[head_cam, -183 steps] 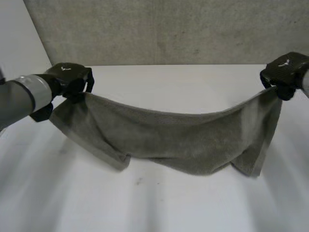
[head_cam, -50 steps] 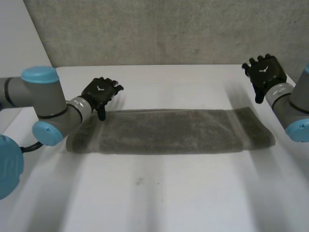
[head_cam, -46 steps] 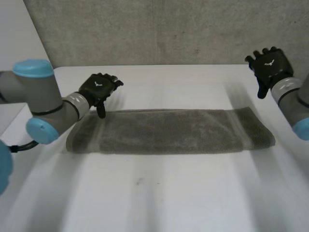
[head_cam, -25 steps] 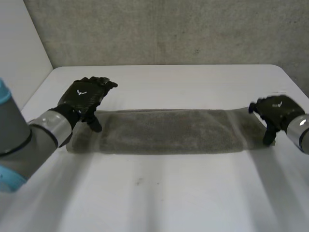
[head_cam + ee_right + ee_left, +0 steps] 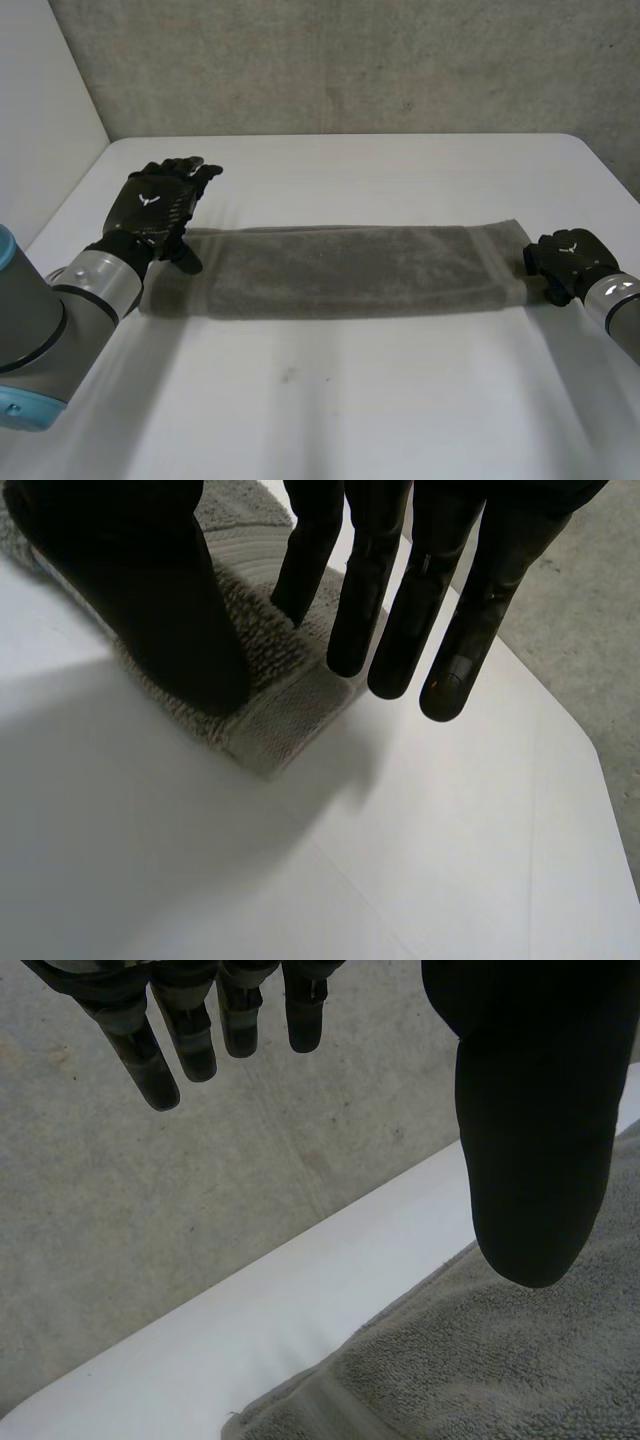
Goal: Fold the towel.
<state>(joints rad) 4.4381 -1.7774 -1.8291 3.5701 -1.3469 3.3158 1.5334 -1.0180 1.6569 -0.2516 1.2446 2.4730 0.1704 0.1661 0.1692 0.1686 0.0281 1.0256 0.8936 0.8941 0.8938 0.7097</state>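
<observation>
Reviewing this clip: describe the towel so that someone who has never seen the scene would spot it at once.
Start from the white table in front of the grey wall. The towel lies flat across its middle as a long narrow folded band, running from the left hand to the right hand. It is soft, grey and fuzzy, unlike the hard black hands at its ends.

The towel is matt, nubbly grey terry cloth, woven flatter near its right end. The tabletop is smooth, dull white. The wall across the upper frame looks like rough concrete. The left hand and right hand are matt black.
</observation>
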